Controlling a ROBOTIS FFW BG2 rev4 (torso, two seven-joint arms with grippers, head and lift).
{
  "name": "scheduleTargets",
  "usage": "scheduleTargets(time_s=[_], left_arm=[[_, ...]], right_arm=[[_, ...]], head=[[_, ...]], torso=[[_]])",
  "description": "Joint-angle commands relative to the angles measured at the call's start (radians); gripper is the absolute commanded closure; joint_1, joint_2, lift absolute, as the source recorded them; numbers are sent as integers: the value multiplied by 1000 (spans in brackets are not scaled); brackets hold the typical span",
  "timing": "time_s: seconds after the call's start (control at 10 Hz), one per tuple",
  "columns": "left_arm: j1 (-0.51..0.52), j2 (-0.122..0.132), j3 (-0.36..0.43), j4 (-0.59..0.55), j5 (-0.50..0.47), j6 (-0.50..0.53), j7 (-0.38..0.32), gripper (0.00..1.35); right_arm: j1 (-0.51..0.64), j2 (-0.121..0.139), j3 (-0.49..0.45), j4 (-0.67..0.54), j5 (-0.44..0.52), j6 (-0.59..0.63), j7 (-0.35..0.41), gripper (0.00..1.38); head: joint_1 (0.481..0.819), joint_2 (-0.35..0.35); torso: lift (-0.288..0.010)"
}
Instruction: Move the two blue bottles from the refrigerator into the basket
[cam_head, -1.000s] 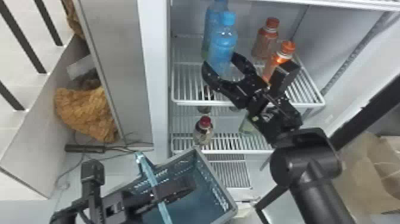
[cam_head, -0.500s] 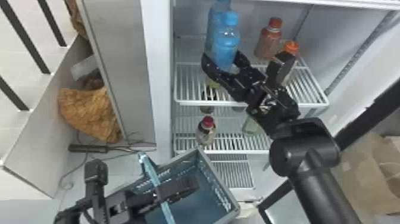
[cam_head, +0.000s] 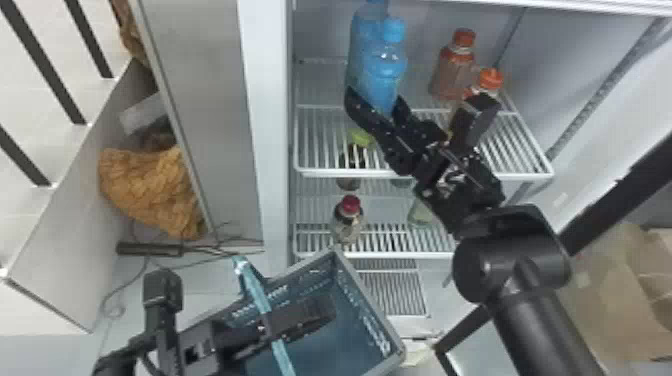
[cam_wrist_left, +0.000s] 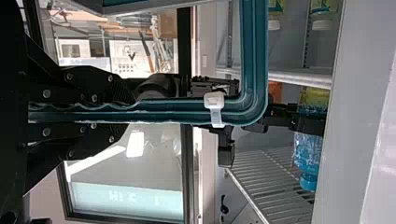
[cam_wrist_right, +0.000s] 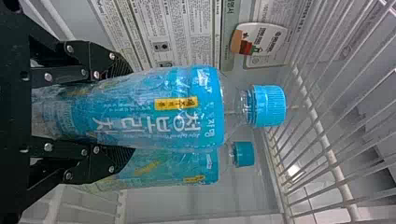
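Right tool (cam_wrist_right: 128, 111): pinching the front blue bottle (cam_head: 387, 75), upper centre. Rear blue bottle (cam_head: 358, 47) crowds it; a sideways pull could topple that one. Left tool (cam_wrist_left: 129, 109): clamped on the basket handle (cam_head: 253, 285), lower left; slackening could tip the basket (cam_head: 370, 320).

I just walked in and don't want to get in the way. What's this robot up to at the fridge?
The robot's right tool is closed around the front blue bottle at the fridge's upper shelf. The other blue bottle stands just behind it. The left tool grips the handle of the basket, which is below, outside the fridge. Neither blue bottle is in the basket yet.
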Motion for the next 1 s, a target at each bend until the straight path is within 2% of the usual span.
scheduleTargets(time_s=[0.0, 0.4, 0.9], left_arm=[[1, 0, 0, 0, 0, 0, 0, 1202], [6, -2, 0, 0, 4, -5, 0, 1202], [3, -2, -4, 0, 2, -5, 0, 1204]], right_arm=[[16, -2, -2, -17, -5, -17, 1, 1276], [134, -13, -40, -182, -29, -22, 22, 1277], [370, -45, -70, -469, -87, 128, 74, 1277]], head=[[695, -117], [695, -122], [695, -121]], torso=[[-10], [-10], [-10]])
